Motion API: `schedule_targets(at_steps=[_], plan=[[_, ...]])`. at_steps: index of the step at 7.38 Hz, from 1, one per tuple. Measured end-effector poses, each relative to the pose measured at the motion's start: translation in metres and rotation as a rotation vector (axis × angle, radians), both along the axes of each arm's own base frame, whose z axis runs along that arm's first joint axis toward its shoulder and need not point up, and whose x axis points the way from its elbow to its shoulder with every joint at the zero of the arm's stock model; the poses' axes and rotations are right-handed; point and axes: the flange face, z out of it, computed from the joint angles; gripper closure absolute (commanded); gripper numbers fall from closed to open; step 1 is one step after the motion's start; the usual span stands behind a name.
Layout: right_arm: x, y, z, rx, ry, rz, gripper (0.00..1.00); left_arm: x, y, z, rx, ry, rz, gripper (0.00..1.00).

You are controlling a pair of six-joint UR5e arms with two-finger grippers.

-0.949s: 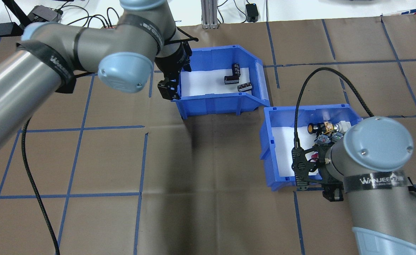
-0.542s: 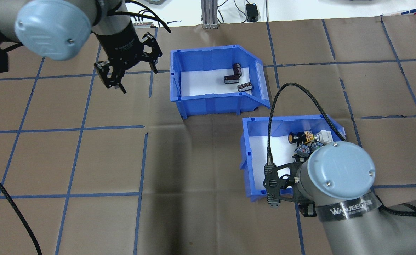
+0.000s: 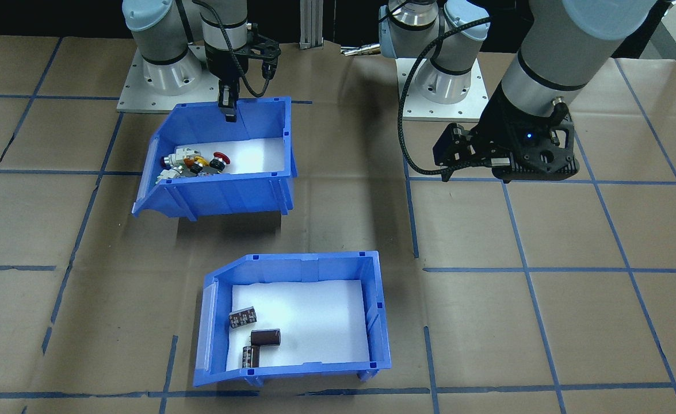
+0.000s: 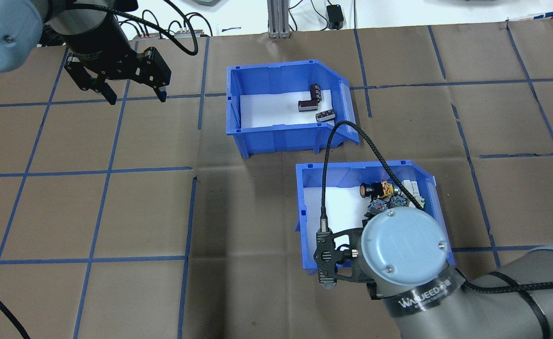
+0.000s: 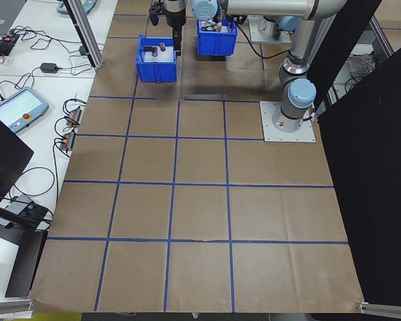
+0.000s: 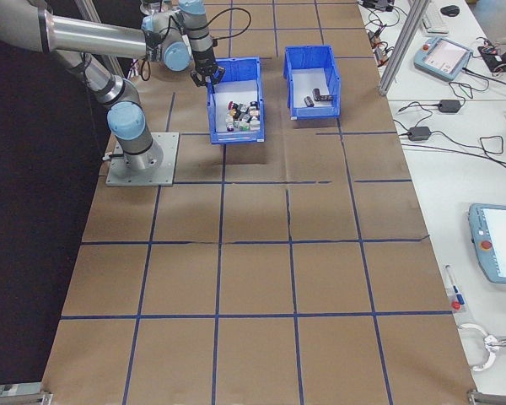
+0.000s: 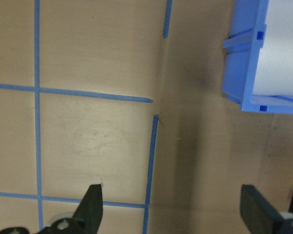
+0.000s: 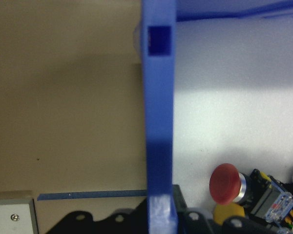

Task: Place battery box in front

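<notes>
The battery box [image 4: 276, 136], a blue bin with a white liner and dark cells [image 4: 311, 101], stands at the table's far middle; in the front view it is the bin lower in the picture [image 3: 291, 372]. My left gripper [image 4: 136, 98] hangs open to its left, well clear of it, with nothing between its fingertips [image 7: 93, 197]. The second blue bin [image 4: 304, 207], holding colourful push-button switches [image 4: 384, 190], sits closer to the robot. My right gripper [image 3: 229, 112] is shut on that bin's robot-side wall [image 8: 158, 122]; in the overhead view the wrist hides it.
An aluminium post [image 4: 278, 19], a power adapter and cables lie along the far table edge. The arms' base plates [image 3: 441, 100] sit on the robot's side. Blue tape lines grid the brown paper.
My left gripper has let go of the battery box's left wall and pulled away to the left, open. My right gripper has dragged the switch bin leftward, so it now sits below the battery box in the overhead view.
</notes>
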Motion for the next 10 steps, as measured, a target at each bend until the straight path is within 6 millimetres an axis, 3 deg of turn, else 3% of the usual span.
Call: schedule_targets(at_steps=[2, 4, 7, 8, 9, 10], plan=[[0.048, -0.006, -0.009, 0.009, 0.038, 0.006, 1.0, 0.001, 0.003, 0.004, -0.005, 0.0, -0.043, 0.0], [0.09, -0.005, -0.031, -0.01, 0.053, 0.003, 1.0, 0.004, 0.005, 0.007, -0.009, -0.024, -0.048, 0.0], [0.111, 0.004, -0.04, -0.022, 0.051, 0.005, 1.0, 0.011, 0.009, 0.011, -0.011, -0.096, -0.049, 0.0], [0.112, 0.004, -0.041, -0.018, 0.054, 0.006, 0.79, 0.011, 0.009, 0.011, -0.013, -0.097, -0.049, 0.0], [0.112, 0.004, -0.043, -0.014, 0.058, 0.005, 0.01, 0.011, 0.009, 0.012, -0.015, -0.097, -0.049, 0.0], [0.111, 0.003, -0.044, -0.011, 0.059, 0.004, 0.0, 0.011, 0.01, 0.015, -0.02, -0.098, -0.049, 0.0]])
